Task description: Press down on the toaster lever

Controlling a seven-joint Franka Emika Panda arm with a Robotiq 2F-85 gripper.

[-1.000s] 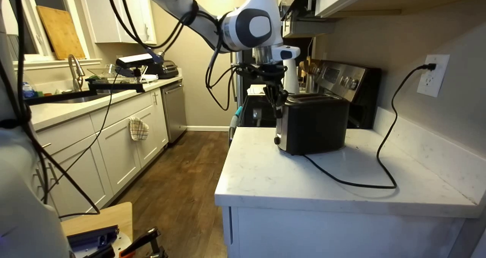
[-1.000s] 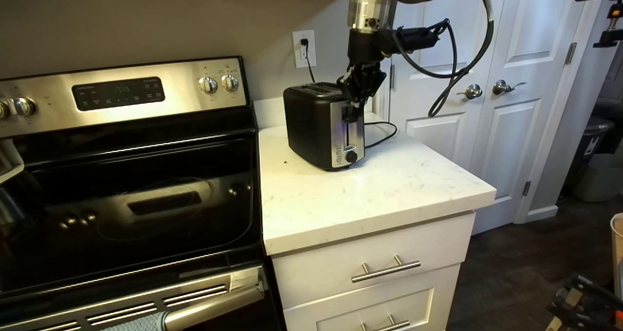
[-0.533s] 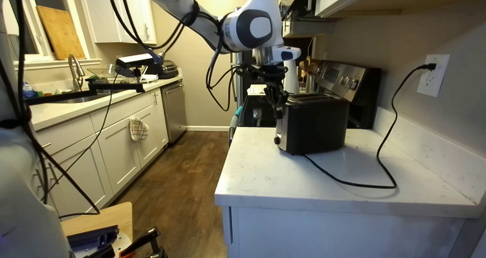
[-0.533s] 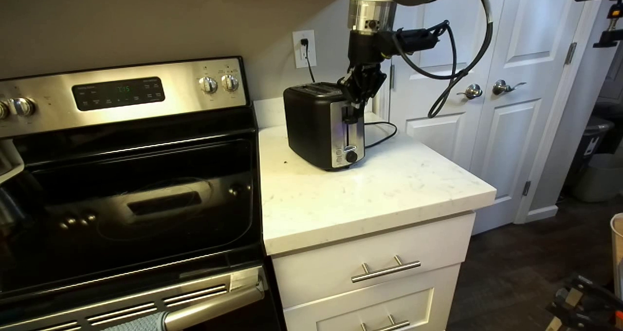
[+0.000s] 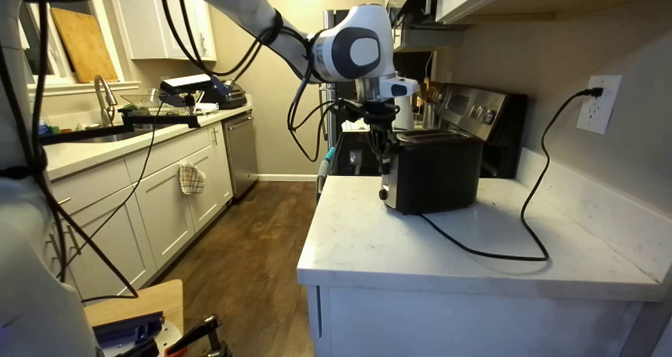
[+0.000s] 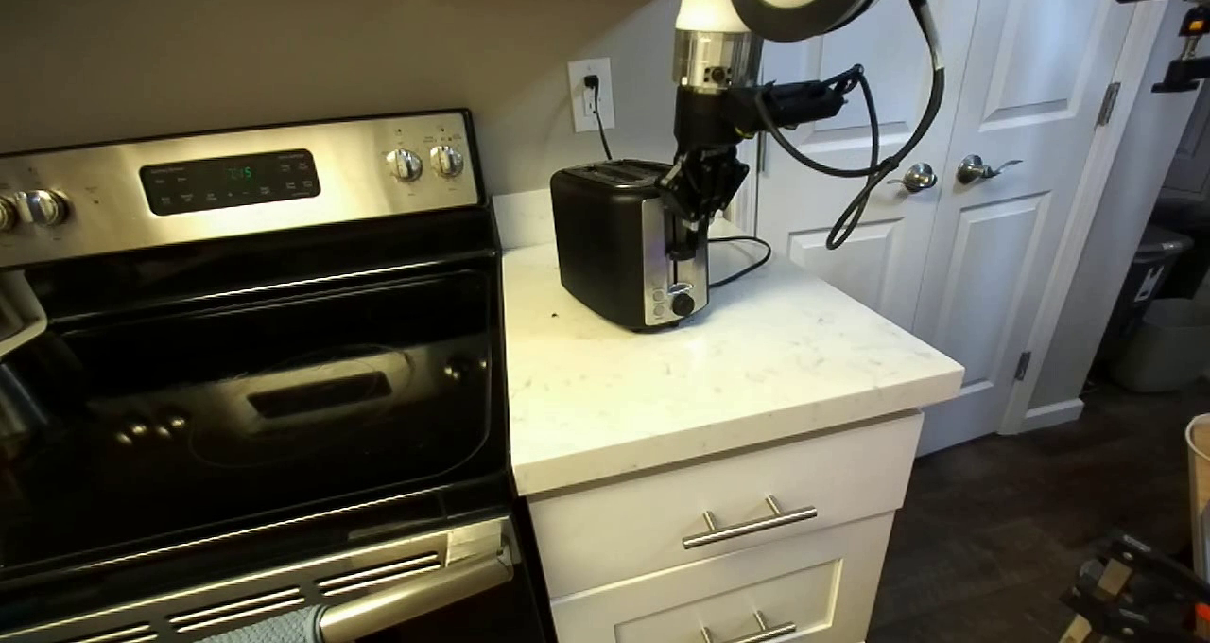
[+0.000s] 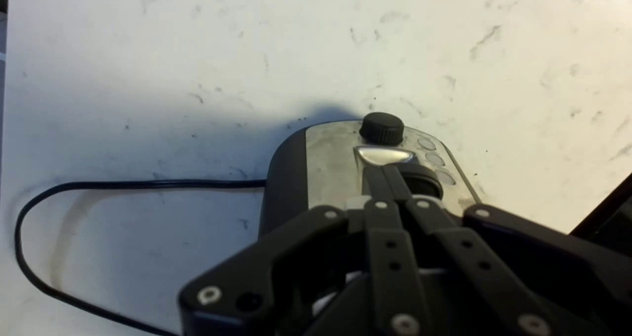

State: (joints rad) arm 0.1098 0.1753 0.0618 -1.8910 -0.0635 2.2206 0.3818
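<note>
The black toaster [image 5: 438,173] stands upright on the white counter; it also shows in an exterior view [image 6: 605,246] and the wrist view [image 7: 288,180]. Its silver front has a vertical slot and a black knob [image 7: 381,129] low down. My gripper [image 7: 387,178] points down at this front, also in both exterior views [image 5: 385,167] [image 6: 688,241]. Its fingers lie together with nothing between them. The black rounded lever [image 7: 424,177] shows just under and beside the fingertips in the wrist view, partly hidden by them. The fingertips seem to touch it from above.
A thin black cord [image 5: 488,253] runs from the toaster to the wall outlet [image 5: 599,105]. A stove [image 6: 265,369] with a glass top stands beside the counter [image 6: 737,369]. An upper cabinet [image 5: 483,0] hangs above the counter. The toaster's body is close beside my gripper.
Over the last half second the arm and gripper have moved down along the toaster's front. The lever at the fingertips sits lower in its slot. The toaster has not shifted.
</note>
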